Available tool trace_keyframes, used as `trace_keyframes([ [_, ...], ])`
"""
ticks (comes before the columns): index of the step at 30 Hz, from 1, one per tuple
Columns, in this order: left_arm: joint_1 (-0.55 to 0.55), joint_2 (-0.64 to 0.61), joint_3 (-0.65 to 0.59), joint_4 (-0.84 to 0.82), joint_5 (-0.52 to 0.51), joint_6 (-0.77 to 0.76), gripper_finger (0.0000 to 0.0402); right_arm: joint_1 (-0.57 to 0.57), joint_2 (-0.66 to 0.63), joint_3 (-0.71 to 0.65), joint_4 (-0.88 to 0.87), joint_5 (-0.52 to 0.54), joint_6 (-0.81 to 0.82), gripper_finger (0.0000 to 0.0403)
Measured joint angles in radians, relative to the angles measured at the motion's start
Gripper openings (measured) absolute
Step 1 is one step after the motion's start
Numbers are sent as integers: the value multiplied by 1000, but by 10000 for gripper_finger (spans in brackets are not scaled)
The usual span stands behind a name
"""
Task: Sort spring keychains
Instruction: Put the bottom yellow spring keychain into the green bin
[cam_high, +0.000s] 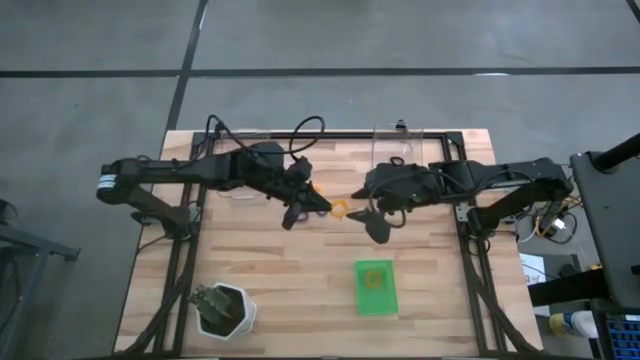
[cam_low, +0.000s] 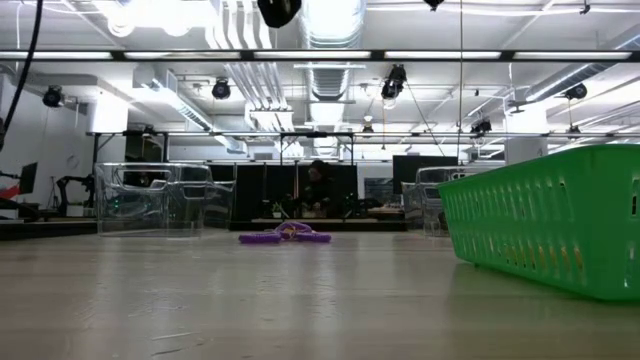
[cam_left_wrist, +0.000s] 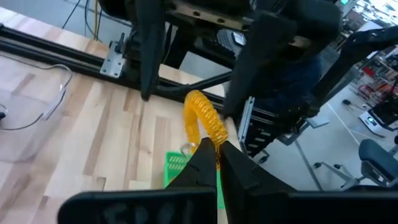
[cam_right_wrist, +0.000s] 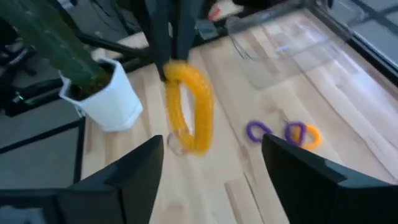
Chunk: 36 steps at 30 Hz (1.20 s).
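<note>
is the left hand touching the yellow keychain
Touching. The left wrist view shows the left hand pinched shut on the yellow keychain, which hangs from it.

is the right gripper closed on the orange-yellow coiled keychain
No. The right gripper is wide open, short of the orange-yellow coiled keychain, which the left gripper pinches.

One orange-yellow spring keychain is a curly coil bent into a loop. It hangs up in the air above the middle of the wooden table, with a small metal ring at its bottom end. 2 purple keychains and 1 orange one lie close together on the wood.
</note>
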Motion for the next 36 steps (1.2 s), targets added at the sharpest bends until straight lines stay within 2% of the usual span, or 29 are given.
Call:
trace_keyframes([
  [5,-11,-1,0,0,-5,-2,0,-24,27,0,72,-39,-8,271],
  [8,-12,-2,0,3,-4,-3,0,-42,47,0,73,-96,-8,243],
  [11,-12,-2,0,-1,-4,-11,0,-48,64,0,74,-172,-1,165],
  [14,-12,-3,0,-17,-2,-13,6,-48,69,0,73,-233,-8,44],
  [15,-12,-3,0,-31,-2,-19,10,-48,69,0,73,-240,-5,31],
  [19,-10,-3,0,-64,-19,-46,42,-45,62,0,73,-255,34,21],
  [25,-10,-5,0,-71,-19,-20,119,-25,32,7,43,-298,102,20],
  [31,-9,-12,0,-79,-120,18,191,-3,28,11,-90,-430,217,20],
  [36,4,-17,0,-79,-152,30,218,39,42,12,-219,-532,322,20],
])
